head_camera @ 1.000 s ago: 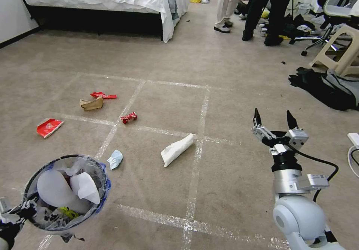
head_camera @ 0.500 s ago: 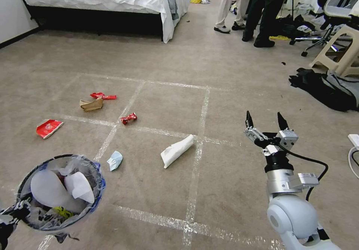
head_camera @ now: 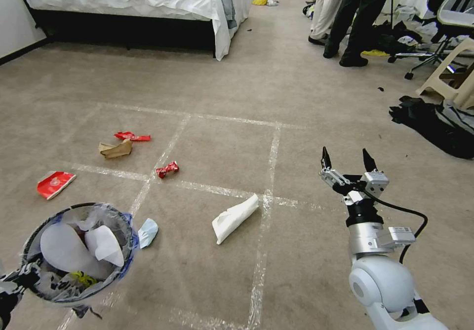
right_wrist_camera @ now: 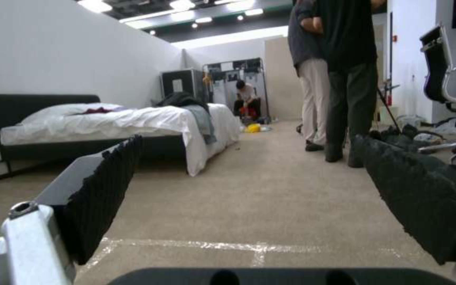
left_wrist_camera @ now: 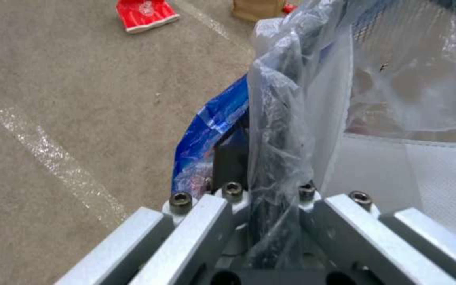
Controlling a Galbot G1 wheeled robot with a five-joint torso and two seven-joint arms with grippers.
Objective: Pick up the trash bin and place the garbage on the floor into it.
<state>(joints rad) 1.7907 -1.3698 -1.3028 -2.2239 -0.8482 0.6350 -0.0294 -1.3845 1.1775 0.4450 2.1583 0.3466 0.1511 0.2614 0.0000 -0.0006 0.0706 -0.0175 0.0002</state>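
The trash bin (head_camera: 76, 251), black-rimmed with a crinkled clear liner, hangs at the lower left, holding white pieces and something green. My left gripper (head_camera: 19, 280) is shut on its rim; the left wrist view shows the gripper (left_wrist_camera: 270, 174) clamping the lined rim of the bin (left_wrist_camera: 376, 91). Garbage lies on the floor (head_camera: 222, 137): a white slipper (head_camera: 234, 217), a blue mask (head_camera: 147, 232) right beside the bin, a red wrapper (head_camera: 168, 169), brown paper (head_camera: 116, 150), another red wrapper (head_camera: 132, 136) and a flat red pack (head_camera: 54, 183). My right gripper (head_camera: 345, 158) is open in the air, right of the slipper.
A bed (head_camera: 138, 4) with white sheets stands at the back left. Two people's legs (head_camera: 345, 19) are at the back right, near an office chair (head_camera: 444, 19) and a beige stool (head_camera: 454, 73). Dark clothes (head_camera: 434, 128) lie on the right.
The whole picture has slid down and the litter sits nearer: the camera has moved forward. My right gripper, still open, sits a little further left. The bin stays held.
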